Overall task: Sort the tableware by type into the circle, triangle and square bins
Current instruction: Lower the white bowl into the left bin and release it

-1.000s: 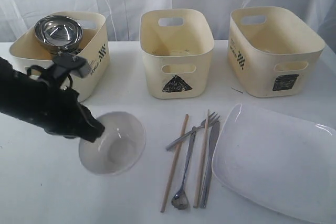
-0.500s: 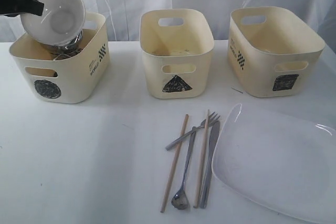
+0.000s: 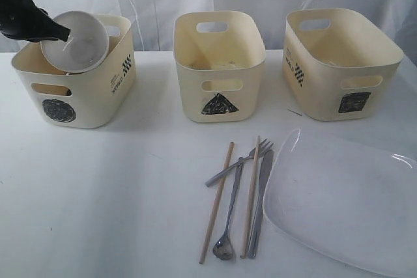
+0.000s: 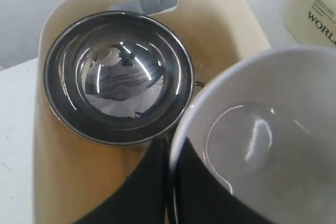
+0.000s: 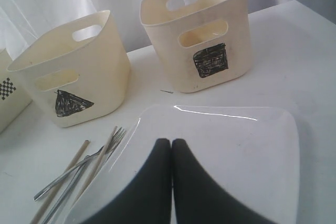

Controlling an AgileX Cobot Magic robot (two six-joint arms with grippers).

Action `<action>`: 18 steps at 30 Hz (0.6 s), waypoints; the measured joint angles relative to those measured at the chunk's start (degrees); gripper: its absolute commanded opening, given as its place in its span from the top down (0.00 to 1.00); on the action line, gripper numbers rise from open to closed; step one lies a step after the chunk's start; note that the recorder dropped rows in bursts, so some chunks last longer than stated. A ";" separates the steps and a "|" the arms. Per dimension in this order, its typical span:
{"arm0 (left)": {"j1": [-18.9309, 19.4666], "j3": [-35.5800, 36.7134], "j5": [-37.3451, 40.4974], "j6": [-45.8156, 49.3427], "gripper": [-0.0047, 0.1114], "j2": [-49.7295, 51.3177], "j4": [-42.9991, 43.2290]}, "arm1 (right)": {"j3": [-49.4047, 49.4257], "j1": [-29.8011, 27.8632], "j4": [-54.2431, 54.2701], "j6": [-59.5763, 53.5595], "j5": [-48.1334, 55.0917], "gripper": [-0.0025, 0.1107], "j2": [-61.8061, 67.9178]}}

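My left gripper (image 3: 60, 32) (image 4: 170, 156) is shut on the rim of the white bowl (image 3: 76, 40) (image 4: 262, 135), holding it tilted over the circle bin (image 3: 71, 92) (image 4: 58, 182). The steel bowl (image 4: 118, 77) lies inside that bin, beside the white bowl. The mugs are hidden. The chopsticks (image 3: 216, 200) (image 5: 55, 192), fork (image 3: 241, 164) (image 5: 79, 169), spoon (image 3: 228, 222) and knife (image 3: 260, 203) lie together on the table. The large white square plate (image 3: 345, 206) (image 5: 236, 145) sits at the right. My right gripper (image 5: 171, 142) is shut and empty above the plate.
The triangle bin (image 3: 218, 66) (image 5: 73, 80) stands in the middle at the back and the square bin (image 3: 339, 63) (image 5: 202, 38) at the back right. A white curtain hangs behind the white table (image 3: 117, 213).
My left gripper lifted the white bowl from the table up and to the back left, then lowered it a little over the circle bin. The right side is unchanged.
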 measured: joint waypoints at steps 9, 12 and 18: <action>0.21 -0.90 -0.44 -0.50 0.96 1.98 0.69 | 0.00 0.00 0.00 0.00 0.00 0.98 0.00; 0.21 -1.02 -0.18 -1.04 0.96 2.23 1.05 | 0.00 0.00 0.00 0.00 0.00 0.98 0.00; 0.21 -1.02 2.18 -1.26 0.96 2.31 1.20 | 0.00 0.00 0.00 0.00 0.00 0.98 0.00</action>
